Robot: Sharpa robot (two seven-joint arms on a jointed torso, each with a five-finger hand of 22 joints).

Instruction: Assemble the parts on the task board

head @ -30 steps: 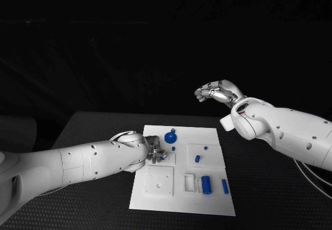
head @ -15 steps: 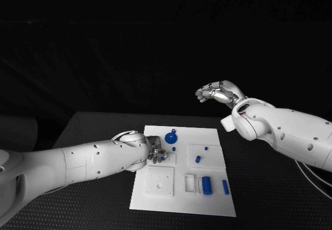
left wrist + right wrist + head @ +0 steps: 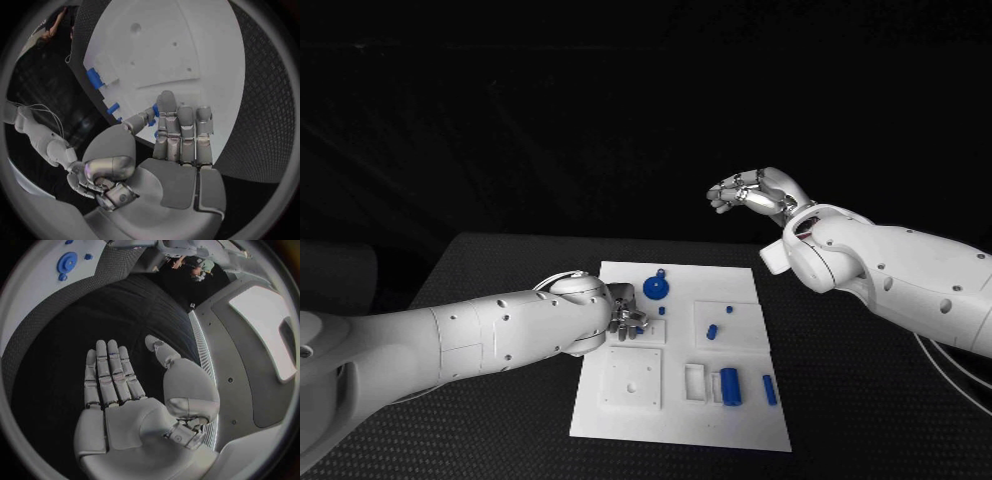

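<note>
Head view: the left hand rests on the task board, fingers curled over a small blue part; whether it grips is unclear. The right hand hangs raised, fingers half curled, empty.

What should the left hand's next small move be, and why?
Probably close the left hand on the small blue part at its fingertips: it is low over the task board, while the right hand is raised away, holding nothing.
</note>
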